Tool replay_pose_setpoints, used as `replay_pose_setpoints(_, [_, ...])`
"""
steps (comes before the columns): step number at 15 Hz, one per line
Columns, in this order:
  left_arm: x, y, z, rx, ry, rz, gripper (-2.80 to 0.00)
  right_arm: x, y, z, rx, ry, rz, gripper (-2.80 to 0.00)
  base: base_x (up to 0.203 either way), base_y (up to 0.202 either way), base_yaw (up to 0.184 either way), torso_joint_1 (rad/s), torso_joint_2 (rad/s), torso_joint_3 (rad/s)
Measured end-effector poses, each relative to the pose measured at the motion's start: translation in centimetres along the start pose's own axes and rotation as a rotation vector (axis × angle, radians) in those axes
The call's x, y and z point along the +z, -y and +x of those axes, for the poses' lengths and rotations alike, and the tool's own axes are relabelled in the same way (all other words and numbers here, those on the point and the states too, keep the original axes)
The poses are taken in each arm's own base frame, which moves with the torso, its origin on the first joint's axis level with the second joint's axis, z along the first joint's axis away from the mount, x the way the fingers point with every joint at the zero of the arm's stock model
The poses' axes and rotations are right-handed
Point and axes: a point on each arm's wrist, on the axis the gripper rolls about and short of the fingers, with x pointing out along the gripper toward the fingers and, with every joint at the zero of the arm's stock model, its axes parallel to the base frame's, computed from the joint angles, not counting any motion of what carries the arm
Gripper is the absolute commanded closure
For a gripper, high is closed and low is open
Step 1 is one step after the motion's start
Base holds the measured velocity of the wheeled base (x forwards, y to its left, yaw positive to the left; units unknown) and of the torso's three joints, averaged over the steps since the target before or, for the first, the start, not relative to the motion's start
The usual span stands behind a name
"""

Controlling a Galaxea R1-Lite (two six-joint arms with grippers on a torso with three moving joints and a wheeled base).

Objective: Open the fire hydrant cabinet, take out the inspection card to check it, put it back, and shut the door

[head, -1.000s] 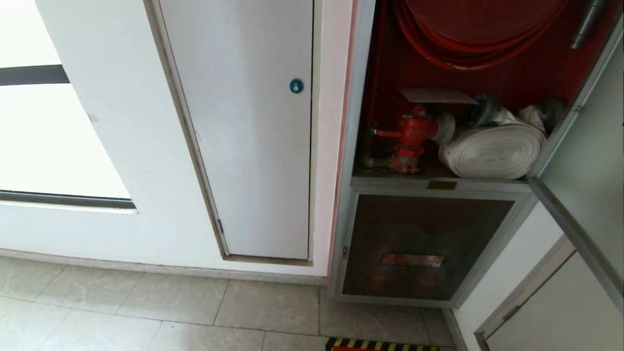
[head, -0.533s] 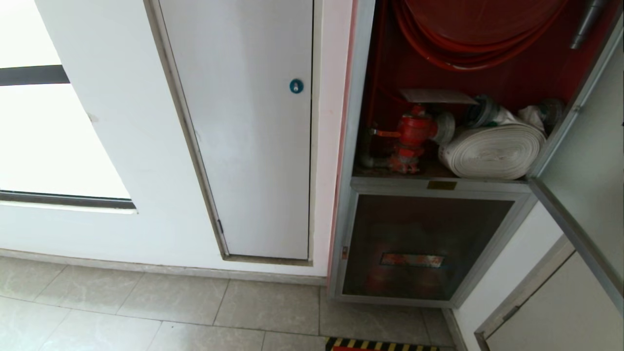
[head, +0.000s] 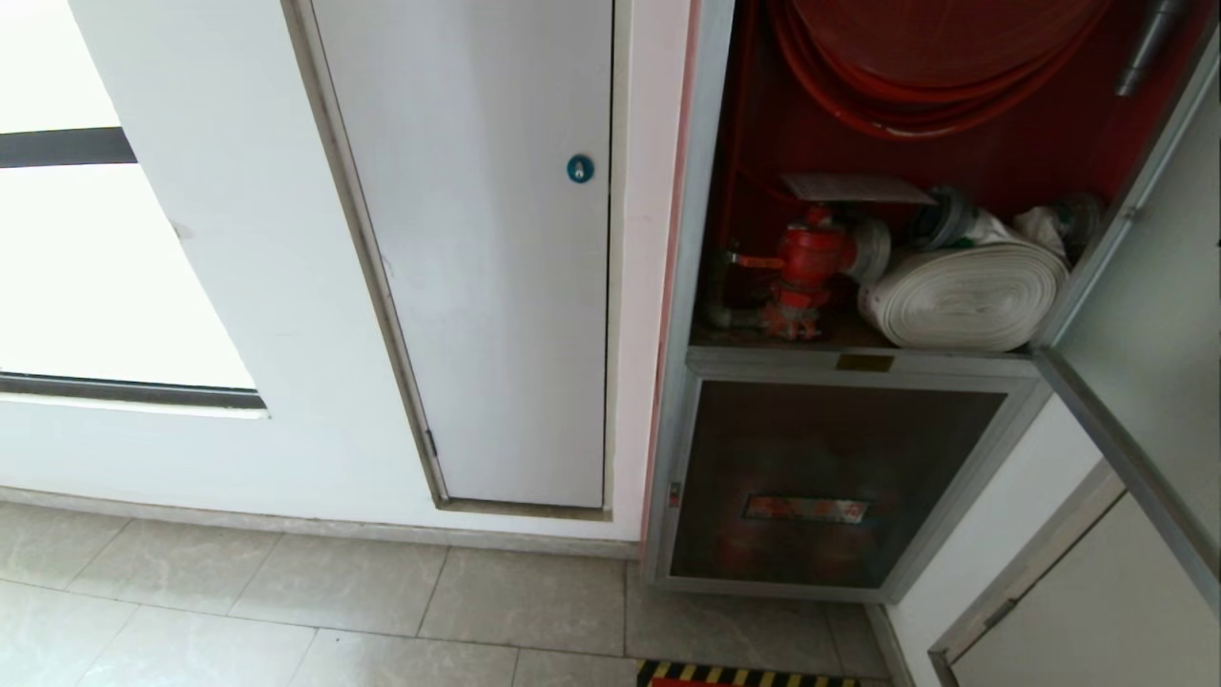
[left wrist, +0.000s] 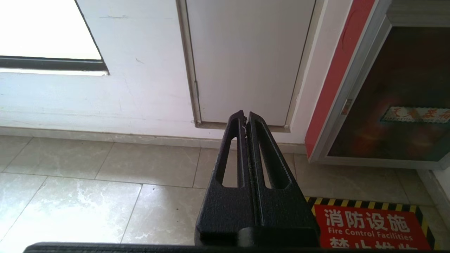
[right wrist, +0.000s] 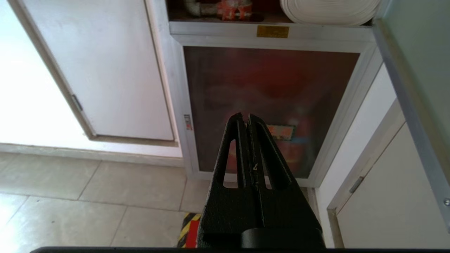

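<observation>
Inspection card (head: 856, 188) flat, apparently lengthwise across cabinet (head: 701, 191).

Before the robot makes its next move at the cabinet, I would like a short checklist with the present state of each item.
1. The door of the fire hydrant cabinet stands open to the right: ok for reaching in, not ok for finishing.
2. The inspection card lies inside above the red valve: ok.
3. Right gripper shut and empty, facing the lower glass door: ok.
4. Left gripper shut and empty, well above the floor: ok.
5. Card already checked: cannot tell.
6. Hose roll clear of the door's path: cannot tell.
</observation>
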Motion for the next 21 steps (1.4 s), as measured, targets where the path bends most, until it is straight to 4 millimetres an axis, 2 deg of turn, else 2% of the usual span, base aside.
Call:
replay_pose_setpoints(3, [0.0,0.0,0.0,0.0,0.0,0.0,0.0,-0.67,0.02,0.07,-0.003,-0.045,0.002,0.0,0.0,0.0,0.0,0.0,0.0,0.0])
replay_pose_setpoints(18, [0.01,0.0,0.0,0.001,0.001,0.002,0.0,-0.79,0.02,0.1,-0.005,-0.049,0.005,0.0,0.0,0.0,0.0,0.0,0.0,0.0])
replay_pose_setpoints(21, [0.02,0.0,0.0,0.001,0.001,0.002,0.0,-0.79,0.02,0.1,-0.005,-0.049,0.005,0.0,0.173,0.0,-0.001,0.007,0.0,0.007])
